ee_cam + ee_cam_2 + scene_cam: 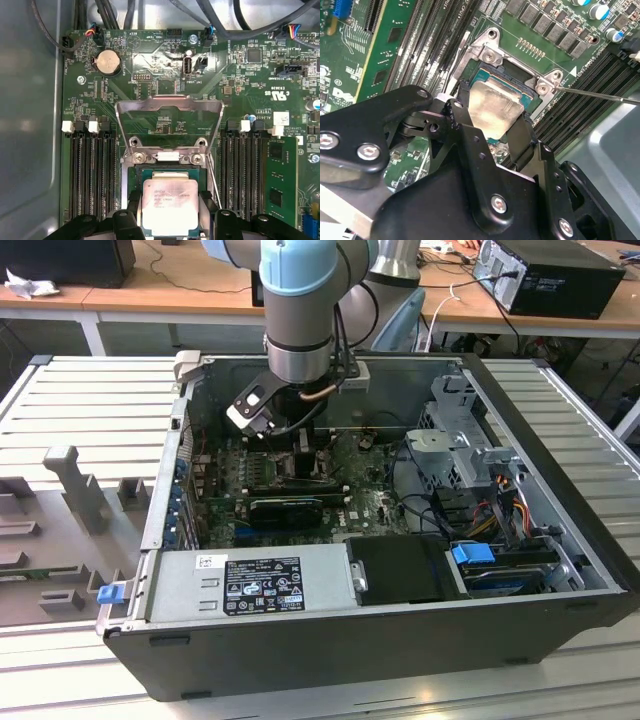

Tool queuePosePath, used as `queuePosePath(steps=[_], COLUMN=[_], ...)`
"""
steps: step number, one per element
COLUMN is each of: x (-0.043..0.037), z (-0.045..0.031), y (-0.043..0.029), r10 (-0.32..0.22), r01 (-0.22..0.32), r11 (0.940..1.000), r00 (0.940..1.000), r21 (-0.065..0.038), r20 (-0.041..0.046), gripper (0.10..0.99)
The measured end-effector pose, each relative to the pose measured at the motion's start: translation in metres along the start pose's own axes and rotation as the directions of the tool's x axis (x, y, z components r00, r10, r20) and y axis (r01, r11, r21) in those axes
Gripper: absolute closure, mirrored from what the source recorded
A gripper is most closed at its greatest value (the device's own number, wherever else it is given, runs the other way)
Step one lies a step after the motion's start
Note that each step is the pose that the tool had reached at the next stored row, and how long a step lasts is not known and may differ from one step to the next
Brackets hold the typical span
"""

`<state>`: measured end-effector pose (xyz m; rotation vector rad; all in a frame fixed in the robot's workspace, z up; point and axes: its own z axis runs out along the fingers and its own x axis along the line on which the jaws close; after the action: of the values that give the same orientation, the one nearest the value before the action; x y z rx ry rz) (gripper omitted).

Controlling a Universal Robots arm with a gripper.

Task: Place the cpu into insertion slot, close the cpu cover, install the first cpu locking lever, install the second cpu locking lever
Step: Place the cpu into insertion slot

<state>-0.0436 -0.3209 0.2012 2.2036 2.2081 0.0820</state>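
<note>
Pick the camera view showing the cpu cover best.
The first wrist view: the cpu cover, swung open, shows its whole frame and window. The second wrist view catches its hinge end at most; in the exterior view the arm blocks it.

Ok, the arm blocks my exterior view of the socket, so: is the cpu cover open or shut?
Observer: Open. In the first wrist view the cpu cover is swung back off the insertion slot.
Operator: Anything over the slot?
Observer: Yes, in both wrist views: the cpu, silver top up.
Operator: Gripped?
Observer: It looks so: the gripper has a finger against each of two opposite edges.
</note>
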Motion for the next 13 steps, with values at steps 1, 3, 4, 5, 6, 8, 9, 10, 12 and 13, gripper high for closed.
queuePosePath(steps=[1,3,4,5,6,8,9,10,12,13], x=[-0.0001,0.0000,0.0000,0.0000,0.0000,0.0000,0.0000,0.0000,0.0000,0.0000], z=[0.0003,0.0007,0.0012,0.0014,0.0014,0.0016,0.0017,0.0017,0.0011,0.0006], y=[-0.0002,-0.0002,-0.0002,-0.0003,-0.0002,-0.0003,-0.0002,-0.0002,-0.0003,-0.0002], r10=[0.000,0.000,0.000,0.001,0.000,0.001,0.001,0.001,0.001,0.001], r01=[0.000,0.000,0.000,-0.001,0.000,-0.001,-0.001,-0.001,-0.001,-0.001], r11=[1.0000,1.0000,1.0000,1.0000,1.0000,1.0000,1.0000,1.0000,1.0000,1.0000], r00=[1.0000,1.0000,1.0000,1.0000,1.0000,1.0000,1.0000,1.0000,1.0000,1.0000], r21=[0.000,0.000,0.000,0.000,0.000,0.000,0.000,0.000,0.000,0.000], r20=[0.0002,0.0000,-0.0001,0.0001,0.0002,0.0000,0.0000,0.0000,-0.0018,-0.0027], gripper=[0.549,0.549,0.549,0.549,0.549,0.549,0.549,0.549,0.475,0.475])
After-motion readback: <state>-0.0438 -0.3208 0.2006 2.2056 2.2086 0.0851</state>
